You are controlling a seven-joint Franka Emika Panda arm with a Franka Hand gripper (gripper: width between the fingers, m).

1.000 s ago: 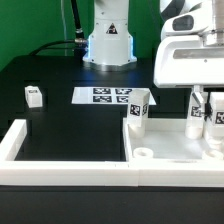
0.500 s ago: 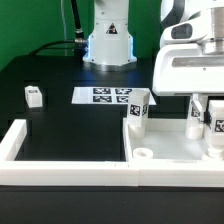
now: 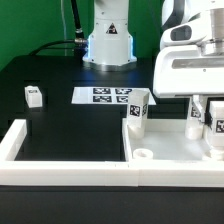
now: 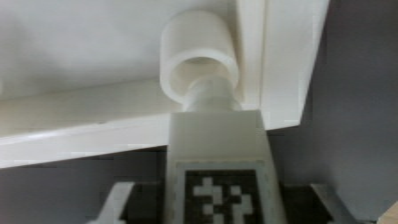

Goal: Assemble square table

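Observation:
The square table's white slab (image 3: 178, 156) lies at the exterior view's right, its raised rim and a round corner hole (image 3: 143, 155) showing. One tagged leg (image 3: 138, 108) stands upright at its far corner. My gripper (image 3: 205, 118) hangs over the slab's right side, shut on another tagged leg (image 3: 214, 122) held upright. In the wrist view that leg (image 4: 217, 150) runs from between my fingers (image 4: 121, 200), and its tip meets a round corner socket (image 4: 199, 62) of the slab. The gripper (image 4: 222, 205) holds the leg by its sides.
A loose leg block (image 3: 33, 96) stands on the black table at the exterior view's left. The marker board (image 3: 108, 96) lies flat in the middle. The white border wall (image 3: 60, 166) runs along the front and left. The arm's base (image 3: 108, 40) stands at the back.
My wrist has turned slightly while it stays over the same corner with the leg. The other parts have not moved.

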